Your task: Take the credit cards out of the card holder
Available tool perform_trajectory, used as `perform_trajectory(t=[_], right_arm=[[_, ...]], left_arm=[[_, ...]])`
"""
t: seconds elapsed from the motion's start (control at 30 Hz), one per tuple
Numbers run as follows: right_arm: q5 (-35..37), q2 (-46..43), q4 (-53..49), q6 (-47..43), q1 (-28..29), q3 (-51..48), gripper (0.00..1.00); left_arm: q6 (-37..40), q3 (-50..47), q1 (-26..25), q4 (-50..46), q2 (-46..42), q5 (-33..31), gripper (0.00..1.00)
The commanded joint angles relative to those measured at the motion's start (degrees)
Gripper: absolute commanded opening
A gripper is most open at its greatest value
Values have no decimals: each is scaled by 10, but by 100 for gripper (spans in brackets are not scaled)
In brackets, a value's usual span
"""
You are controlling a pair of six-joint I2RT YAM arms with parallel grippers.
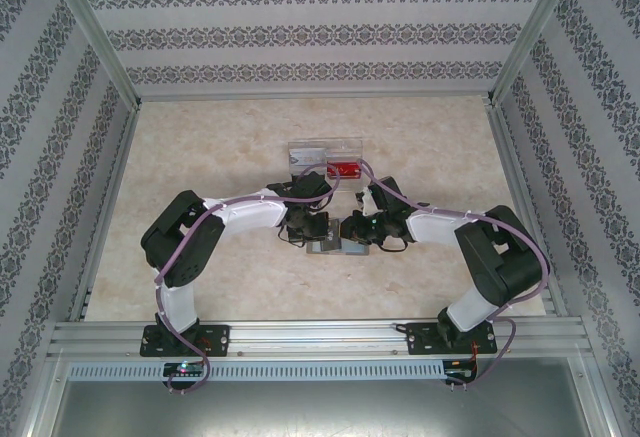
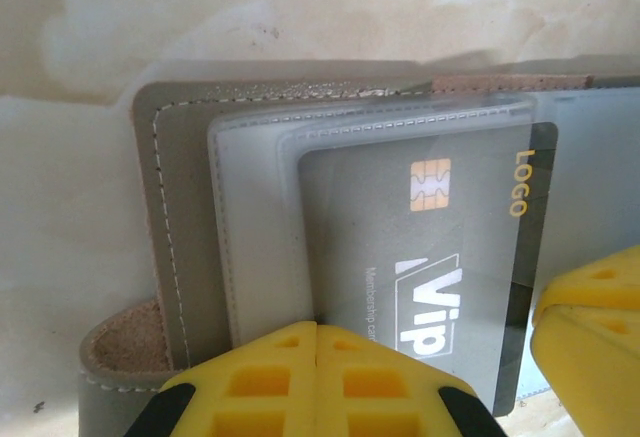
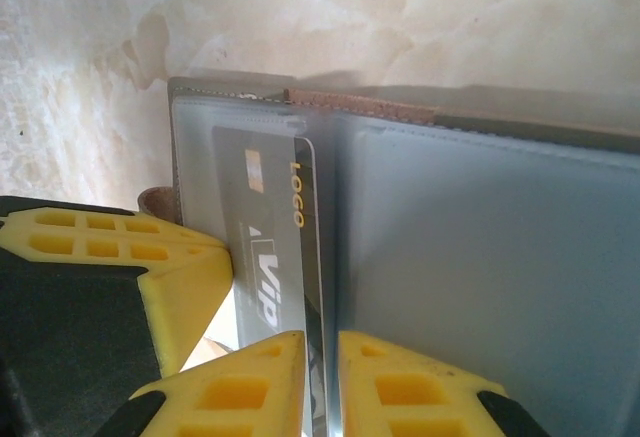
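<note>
Both arms fold inward from their bases at the near edge of the table (image 1: 200,157), elbows thrown out toward the left and right edges and forearms converging. The left gripper (image 1: 305,229) and right gripper (image 1: 366,229) meet nose to nose, tilted down over the card holder (image 1: 338,248). The holder lies open and flat, midway between the table's left and right edges and somewhat nearer the near edge than the far one. In the left wrist view the left gripper's yellow fingers (image 2: 260,382) are pressed together with no gap. Their tips sit on the near edge of the holder's left leaf, over the translucent pockets. A grey card (image 2: 430,257) marked "LOGO" and "ViP" lies in the pocket just past them. In the right wrist view the right gripper (image 3: 322,387) has its jaws a narrow slit apart, and the grey card's long edge beside the fold runs down into that slit. Whether they pinch it or merely straddle it I cannot tell. Farther toward the far edge, well apart from both grippers, stands a clear box (image 1: 325,145) with a red card (image 1: 345,170) in its right compartment.
</note>
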Motion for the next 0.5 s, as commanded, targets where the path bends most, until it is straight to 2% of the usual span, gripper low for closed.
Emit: perform_trajectory(t=[0.0, 0.2, 0.23, 0.37, 0.47], right_arm=[[-17, 15, 9, -9, -3, 7, 19], [-24, 30, 14, -11, -2, 8, 19], [-25, 32, 14, -11, -2, 8, 17], [-32, 30, 23, -8, -2, 7, 0], [-31, 22, 24, -9, -5, 3, 0]], left_arm=[[1, 8, -8, -13, 18, -13, 3], [1, 9, -7, -13, 18, -12, 3], [0, 8, -8, -13, 18, -12, 3], [1, 9, -8, -14, 20, -12, 3], [1, 9, -8, -16, 22, -14, 3]])
